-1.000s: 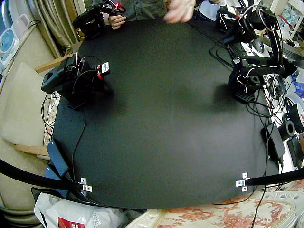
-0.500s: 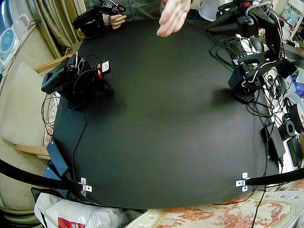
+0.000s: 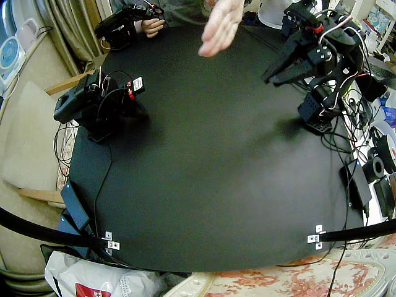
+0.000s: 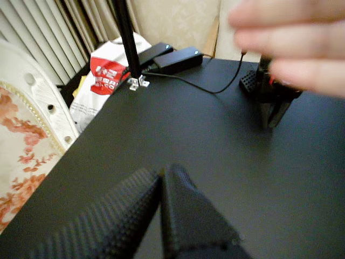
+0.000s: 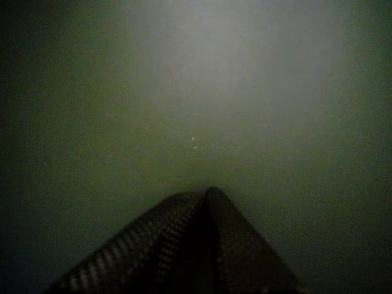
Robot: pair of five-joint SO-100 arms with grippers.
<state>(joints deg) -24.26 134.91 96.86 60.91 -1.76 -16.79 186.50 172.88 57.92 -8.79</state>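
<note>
Beyond the closed left gripper (image 3: 267, 79) hovers a person's hand (image 3: 219, 28).

Left pincer (image 3: 267, 79) raised, right pincer (image 5: 204, 193) tucked down — both closed.

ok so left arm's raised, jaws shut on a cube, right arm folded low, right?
No cube. In a wrist view the left gripper is shut on nothing, with bare black table beyond it. The rest holds: left arm raised, right arm folded low, as the fixed view shows.
</note>
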